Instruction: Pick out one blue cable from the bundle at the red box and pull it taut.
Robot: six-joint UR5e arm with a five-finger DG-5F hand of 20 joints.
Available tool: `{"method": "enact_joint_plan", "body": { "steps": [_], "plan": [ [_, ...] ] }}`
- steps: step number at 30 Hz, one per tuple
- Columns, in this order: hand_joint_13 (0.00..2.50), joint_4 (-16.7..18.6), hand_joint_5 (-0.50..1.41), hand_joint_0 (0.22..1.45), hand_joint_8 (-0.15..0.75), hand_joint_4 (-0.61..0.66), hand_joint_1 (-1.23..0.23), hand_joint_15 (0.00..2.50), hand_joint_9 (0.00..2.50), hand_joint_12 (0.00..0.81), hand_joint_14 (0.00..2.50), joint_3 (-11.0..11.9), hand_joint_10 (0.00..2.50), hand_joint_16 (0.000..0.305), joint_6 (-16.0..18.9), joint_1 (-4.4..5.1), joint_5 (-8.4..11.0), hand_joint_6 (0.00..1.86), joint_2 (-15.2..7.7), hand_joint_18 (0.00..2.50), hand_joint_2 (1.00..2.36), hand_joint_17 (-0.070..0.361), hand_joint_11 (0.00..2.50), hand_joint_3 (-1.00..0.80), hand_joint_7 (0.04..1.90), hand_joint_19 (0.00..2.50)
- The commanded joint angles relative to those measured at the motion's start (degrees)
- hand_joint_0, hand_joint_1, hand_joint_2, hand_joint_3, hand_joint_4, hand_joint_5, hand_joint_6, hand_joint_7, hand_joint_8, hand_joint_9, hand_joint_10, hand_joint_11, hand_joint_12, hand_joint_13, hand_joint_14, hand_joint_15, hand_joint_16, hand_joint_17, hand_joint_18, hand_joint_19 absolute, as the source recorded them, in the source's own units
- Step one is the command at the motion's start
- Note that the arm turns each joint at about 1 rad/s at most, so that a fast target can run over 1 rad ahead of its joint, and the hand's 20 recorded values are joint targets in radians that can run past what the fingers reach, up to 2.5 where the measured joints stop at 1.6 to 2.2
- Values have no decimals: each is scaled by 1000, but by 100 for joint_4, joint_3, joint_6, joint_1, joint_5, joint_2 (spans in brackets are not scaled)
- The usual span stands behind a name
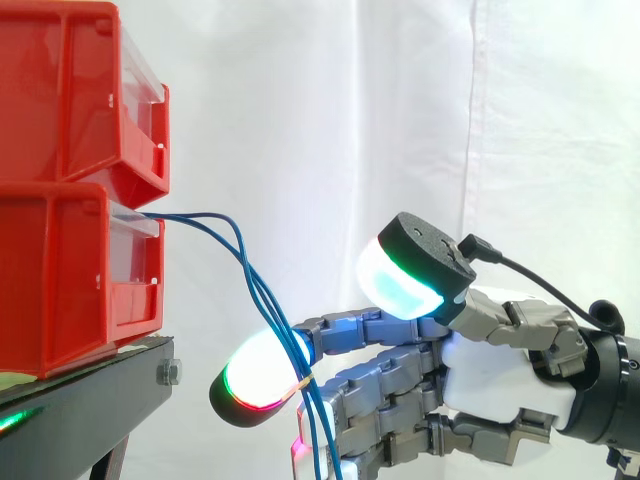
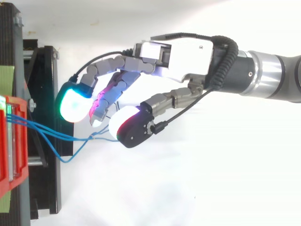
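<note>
2 red bins sit stacked on the black stand (image 1: 90,390) at the left, before the white curtain (image 1: 300,100): the upper red bin (image 1: 70,90) rests on the lower red bin (image 1: 60,280). The blue cables (image 1: 262,300) leave the front of the lower bin as a small bundle, arc out to the right, then fall steeply and drop out of the bottom of the side view. They hang slack rather than stretched. From above, 1 strand loops loosely back toward the stand, while the others run on to the fingertips. The hand (image 1: 500,370) reaches in from the right with its fingers nearly straight and pointing at the bins, spread and closed on nothing. Its thumb pad (image 1: 400,280) sits lifted, well apart from the long finger pad (image 1: 255,385) below it. In the side view the cables cross that finger just behind its glowing pad. Whether they touch it or merely pass beside it cannot be told.
</note>
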Motion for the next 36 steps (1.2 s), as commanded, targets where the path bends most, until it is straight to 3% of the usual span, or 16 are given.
{"method": "enact_joint_plan", "body": {
  "steps": [1, 11, 15, 19, 36],
  "plan": [
    [840, 77, -141, 588, 284, 286, -568, 408, 926, 353, 14, 1, 11, 50, -133, 0, -2, 502, -63, 726, 1003, 112, 375, -464, 812, 586],
    [847, 306, -141, 592, 284, 288, -582, 423, 932, 352, 15, 1, 11, 50, -335, 27, -2, 502, -72, 731, 1002, 112, 381, -468, 814, 587],
    [850, 324, -141, 593, 284, 287, -587, 420, 931, 354, 14, 1, 11, 49, -572, 62, 7, 502, -116, 733, 1002, 111, 385, -469, 814, 595],
    [851, 491, -141, 595, 286, 284, -592, 420, 931, 353, 14, 1, 11, 50, -572, 88, 7, 502, -160, 737, 1002, 112, 380, -471, 818, 588],
    [859, 482, -126, 609, 282, 284, -612, 427, 930, 350, 15, 1, 12, 49, -651, 176, -63, 503, -169, 747, 1005, 111, 389, -446, 926, 594]
  ]
}}
